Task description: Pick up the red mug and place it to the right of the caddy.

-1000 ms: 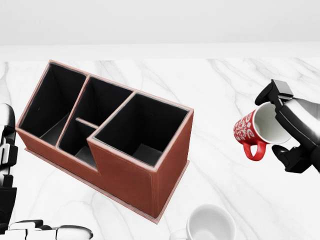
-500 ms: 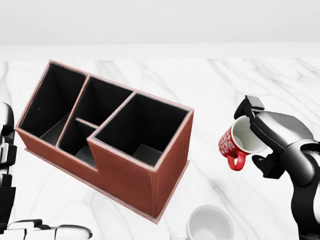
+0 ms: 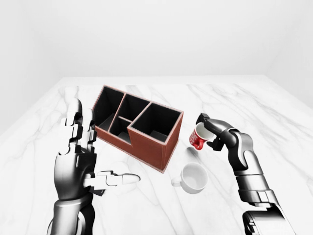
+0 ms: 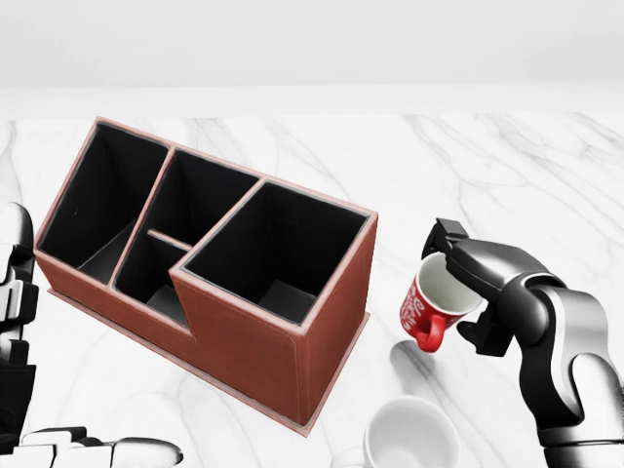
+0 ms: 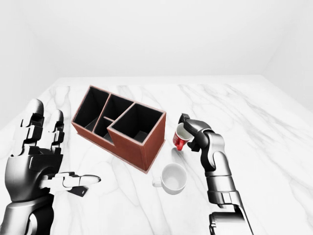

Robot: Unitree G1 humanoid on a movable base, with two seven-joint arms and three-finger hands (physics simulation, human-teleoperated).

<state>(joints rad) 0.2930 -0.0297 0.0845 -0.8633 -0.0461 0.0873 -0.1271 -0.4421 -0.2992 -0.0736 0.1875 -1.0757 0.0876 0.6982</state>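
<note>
The red mug with white patterning hangs tilted just above the marble table, handle pointing down, a short gap right of the caddy. My right hand is shut on the mug's rim and body, coming in from the right. The caddy is a brown leather box with several black compartments, set at an angle in the middle of the head view. My left hand is raised on the left with fingers spread open, holding nothing, clear of the caddy.
A white mug stands on the table below the red mug, near the caddy's lower right corner. The table's top edge meets a plain white wall.
My right hand has carried the red mug leftward and downward, from the right edge of the head view to just beside the caddy's right wall. Left hand and caddy are unmoved.
</note>
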